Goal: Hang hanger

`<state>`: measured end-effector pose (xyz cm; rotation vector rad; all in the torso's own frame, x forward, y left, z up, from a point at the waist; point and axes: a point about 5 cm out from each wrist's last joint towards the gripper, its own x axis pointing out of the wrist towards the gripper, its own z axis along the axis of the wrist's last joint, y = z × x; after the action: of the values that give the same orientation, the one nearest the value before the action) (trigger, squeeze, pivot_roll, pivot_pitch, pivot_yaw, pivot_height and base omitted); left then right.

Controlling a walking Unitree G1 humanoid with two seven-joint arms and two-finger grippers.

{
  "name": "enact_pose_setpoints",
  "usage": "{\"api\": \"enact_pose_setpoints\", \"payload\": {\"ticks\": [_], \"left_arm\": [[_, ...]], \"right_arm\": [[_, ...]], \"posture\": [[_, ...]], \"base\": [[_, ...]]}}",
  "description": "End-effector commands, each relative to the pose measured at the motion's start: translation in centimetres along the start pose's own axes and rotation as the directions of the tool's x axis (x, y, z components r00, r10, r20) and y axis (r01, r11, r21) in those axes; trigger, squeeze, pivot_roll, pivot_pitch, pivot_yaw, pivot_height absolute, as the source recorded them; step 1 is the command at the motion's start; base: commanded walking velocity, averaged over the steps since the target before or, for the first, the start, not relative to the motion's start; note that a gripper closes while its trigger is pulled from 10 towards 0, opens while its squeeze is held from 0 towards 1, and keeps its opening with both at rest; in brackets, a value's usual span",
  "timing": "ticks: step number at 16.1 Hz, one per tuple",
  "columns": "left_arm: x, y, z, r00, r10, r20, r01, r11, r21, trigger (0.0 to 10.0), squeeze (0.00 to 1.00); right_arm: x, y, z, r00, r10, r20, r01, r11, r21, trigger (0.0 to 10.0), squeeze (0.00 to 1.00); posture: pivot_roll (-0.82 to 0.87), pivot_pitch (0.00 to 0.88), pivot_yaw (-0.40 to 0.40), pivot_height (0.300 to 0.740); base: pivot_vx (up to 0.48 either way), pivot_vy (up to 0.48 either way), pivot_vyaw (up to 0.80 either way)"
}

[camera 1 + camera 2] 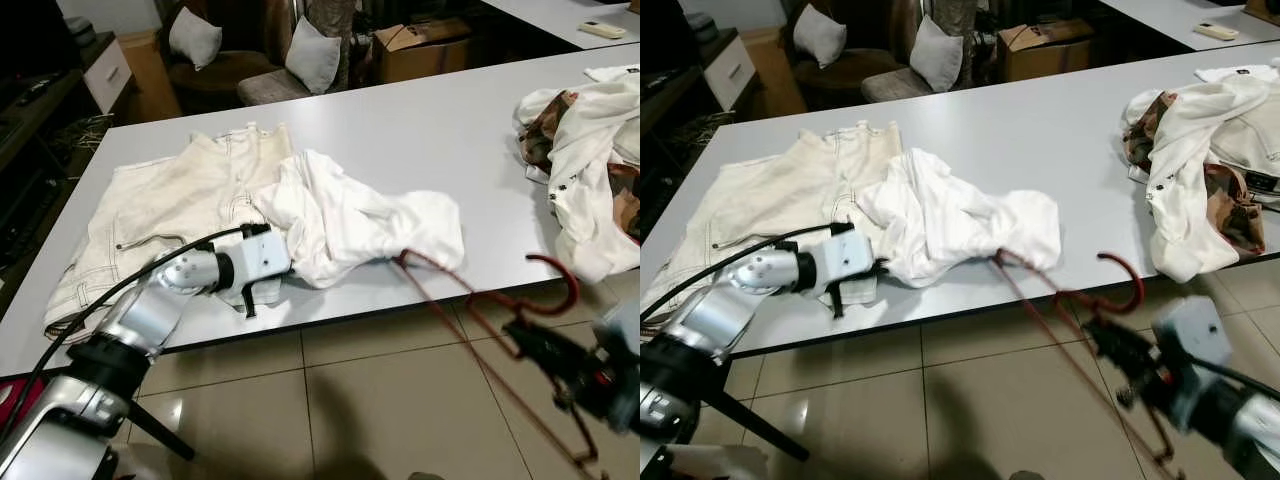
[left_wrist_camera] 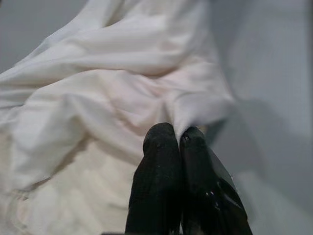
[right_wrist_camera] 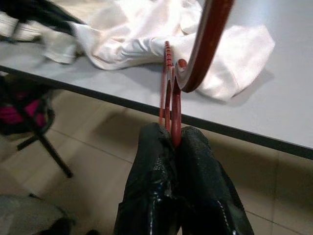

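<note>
Grey tabletop (image 1: 420, 140), cream trousers (image 1: 170, 200) lying flat at left, heap of clothes (image 1: 590, 160) far right, cardboard box (image 1: 420, 50) beyond, tiled floor (image 1: 380, 400) near

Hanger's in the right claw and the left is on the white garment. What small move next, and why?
Probably ease the red hanger forward so its arm end slides into the white garment. The right claw is shut on the hanger near the hook, and the hanger's tip already touches the garment's edge at the table rim. The left claw pinches a fold of the cloth, so it can hold it steady.
</note>
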<state>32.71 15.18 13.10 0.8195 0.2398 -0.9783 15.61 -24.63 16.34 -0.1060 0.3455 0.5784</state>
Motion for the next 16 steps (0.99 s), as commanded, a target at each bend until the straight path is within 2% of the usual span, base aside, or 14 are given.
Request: {"api": "enact_pose_setpoints", "payload": {"ticks": [1,2,3,4,5,7,9,10,11,12,13,14,15,16], "left_arm": [[-0.3,0.9,-0.1,0.998,0.047,-0.028,-0.047,0.999,0.01,0.0,0.0],[-0.3,0.8,-0.3,0.998,0.043,-0.041,-0.042,0.999,0.013,10.0,0.0],[-0.3,0.6,-0.5,0.999,0.032,-0.042,-0.032,0.999,-0.006,10.0,0.0],[-0.4,0.5,-0.8,0.998,0.033,-0.052,-0.033,0.999,-0.007,10.0,0.0],[-0.5,0.6,-1.0,0.998,0.039,-0.058,-0.04,0.999,-0.016,10.0,0.0],[-0.7,1.3,-0.8,0.994,0.092,-0.054,-0.093,0.996,-0.01,10.0,0.0],[-1.0,2.5,-0.6,0.984,0.174,-0.041,-0.175,0.984,-0.012,10.0,0.0],[-1.2,3.2,-0.4,0.973,0.227,-0.031,-0.228,0.973,-0.021,10.0,0.0],[-1.6,4.5,0.0,0.946,0.325,-0.016,-0.325,0.946,-0.023,10.0,0.0],[-1.7,4.9,0.1,0.935,0.354,-0.008,-0.354,0.935,-0.027,10.0,0.0],[-1.7,5.2,0.4,0.925,0.381,0.007,-0.38,0.924,-0.03,10.0,0.0],[-1.7,5.3,0.4,0.924,0.382,0.012,-0.382,0.924,-0.031,10.0,0.0],[-1.4,5.4,0.9,0.922,0.384,0.037,-0.382,0.922,-0.064,0.0,0.0],[-1.3,5.5,1.0,0.92,0.39,0.045,-0.386,0.919,-0.074,0.0,0.0]], "right_arm": [[-0.4,0.5,1.2,0.997,0.054,0.047,-0.054,0.999,-0.003,10.0,0.0],[-1.2,0.7,2.5,0.987,0.086,0.134,-0.09,0.996,0.024,10.0,0.0],[-1.7,0.1,3.6,0.971,0.059,0.233,-0.07,0.997,0.037,10.0,0.0],[-1.7,-0.7,4.0,0.966,-0.01,0.258,-0.001,0.999,0.042,10.0,0.0],[-1.6,-3.1,4.5,0.936,-0.21,0.283,0.206,0.977,0.044,10.0,0.0],[-1.4,-4.5,4.9,0.887,-0.336,0.316,0.337,0.94,0.053,10.0,0.0],[-0.9,-4.0,5.5,0.877,-0.309,0.368,0.303,0.95,0.075,10.0,0.0],[-0.5,-3.2,5.3,0.904,-0.253,0.344,0.255,0.966,0.042,10.0,0.0],[0.1,-2.8,4.7,0.916,-0.247,0.316,0.247,0.968,0.04,10.0,0.0],[0.3,-2.9,4.5,0.914,-0.255,0.315,0.247,0.967,0.066,10.0,0.0],[1.0,-1.8,2.4,0.982,-0.161,0.102,0.163,0.987,-0.011,10.0,0.0],[1.1,-1.3,1.4,0.993,-0.114,0.007,0.115,0.993,-0.041,10.0,0.0],[1.4,0.0,1.5,1.0,-0.011,0.015,0.012,1.0,-0.024,10.0,0.0],[1.5,0.0,1.8,0.999,-0.009,0.04,0.01,1.0,-0.024,10.0,0.0]], "posture": [[-0.28,0.0,0.149,0.74],[-0.28,0.0,0.152,0.74],[-0.28,0.0,0.154,0.74],[-0.28,0.0,0.156,0.74],[-0.28,0.0,0.158,0.74],[-0.28,0.0,0.157,0.74],[-0.28,0.0,0.157,0.74],[-0.28,0.0,0.153,0.74],[-0.28,0.0,0.152,0.74],[-0.28,0.0,0.152,0.74],[-0.28,0.0,0.153,0.74],[-0.28,0.0,0.152,0.74],[-0.27,0.0,0.151,0.74],[-0.27,0.0,0.151,0.74]], "base": [[0.0,0.0,0.0],[0.0,0.0,0.0],[0.0,0.0,0.0],[0.0,0.0,0.0],[0.0,0.0,0.0],[0.0,0.0,0.0],[0.0,0.0,0.0],[0.0,0.0,0.0],[0.0,0.0,0.0],[0.0,0.0,0.0],[0.0,0.0,0.0],[0.0,0.0,0.0],[0.0,0.0,0.0],[0.0,0.0,0.0]]}}
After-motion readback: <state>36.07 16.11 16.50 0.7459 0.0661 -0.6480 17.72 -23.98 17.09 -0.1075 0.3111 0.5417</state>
